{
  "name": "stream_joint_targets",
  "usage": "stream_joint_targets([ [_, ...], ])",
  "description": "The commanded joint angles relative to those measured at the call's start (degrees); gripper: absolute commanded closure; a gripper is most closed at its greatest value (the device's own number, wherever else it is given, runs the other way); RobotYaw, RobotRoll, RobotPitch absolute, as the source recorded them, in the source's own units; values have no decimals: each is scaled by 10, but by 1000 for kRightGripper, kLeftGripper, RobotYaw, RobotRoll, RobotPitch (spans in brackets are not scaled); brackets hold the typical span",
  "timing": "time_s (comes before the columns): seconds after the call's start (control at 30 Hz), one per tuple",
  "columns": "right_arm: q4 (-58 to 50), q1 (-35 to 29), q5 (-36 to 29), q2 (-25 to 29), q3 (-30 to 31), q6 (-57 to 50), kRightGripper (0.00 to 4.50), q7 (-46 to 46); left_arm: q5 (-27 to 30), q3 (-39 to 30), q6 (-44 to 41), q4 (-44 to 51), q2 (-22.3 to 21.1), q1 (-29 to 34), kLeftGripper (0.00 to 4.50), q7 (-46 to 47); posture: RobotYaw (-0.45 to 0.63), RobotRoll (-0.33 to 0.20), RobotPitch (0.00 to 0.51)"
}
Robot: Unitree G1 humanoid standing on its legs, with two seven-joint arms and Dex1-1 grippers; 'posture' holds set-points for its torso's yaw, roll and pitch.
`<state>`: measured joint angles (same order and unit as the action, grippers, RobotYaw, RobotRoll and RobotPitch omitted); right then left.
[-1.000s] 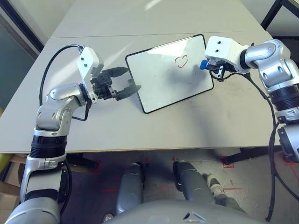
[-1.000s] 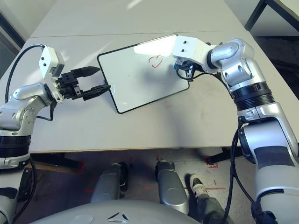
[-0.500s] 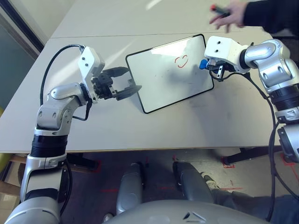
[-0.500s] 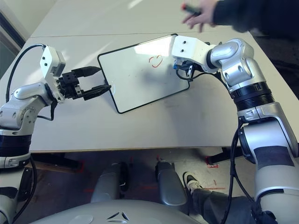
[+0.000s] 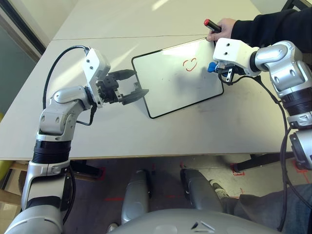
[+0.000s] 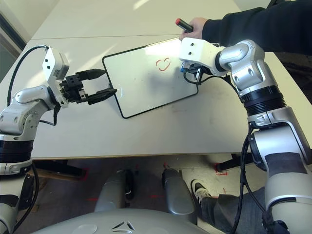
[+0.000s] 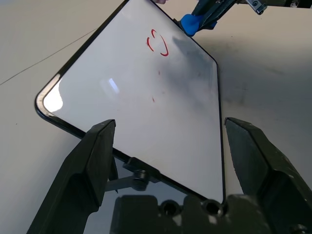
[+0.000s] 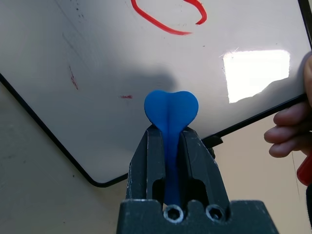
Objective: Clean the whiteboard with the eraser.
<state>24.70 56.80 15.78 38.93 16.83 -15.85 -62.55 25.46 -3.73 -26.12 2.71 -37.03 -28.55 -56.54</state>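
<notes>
Table: pale flat top (image 5: 112,136), dark floor below its near edge.
Board: glossy white rectangular whiteboard (image 5: 170,87), thin black frame, lying at a slant; red heart outline (image 5: 189,64) plus small red specks.
Right gripper (image 8: 168,141): black fingers pinching bright blue eraser with heart-shaped end (image 8: 170,112), above board's right part.
Left gripper (image 7: 170,126): jaws spread, nothing between, at board's left edge.
Person: hand (image 5: 222,30) at board's far right corner, holding red-capped black marker (image 5: 212,25); black sleeve (image 5: 273,30).
</notes>
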Motion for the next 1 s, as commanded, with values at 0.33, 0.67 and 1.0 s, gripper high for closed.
stream_joint_targets([
  [0.33,-18,1,3,0,5,-6,4360,-1,-8,6,6,-12,-7,-4,0,-3,-165,0,133],
  [0.67,-39,-4,7,2,8,-18,4365,0,-11,6,8,-18,-8,-10,0,-4,-171,0,137],
  [1.0,-120,-18,39,-14,34,-67,4375,2,-13,2,10,-23,-9,-8,0,-2,-173,0,144],
])
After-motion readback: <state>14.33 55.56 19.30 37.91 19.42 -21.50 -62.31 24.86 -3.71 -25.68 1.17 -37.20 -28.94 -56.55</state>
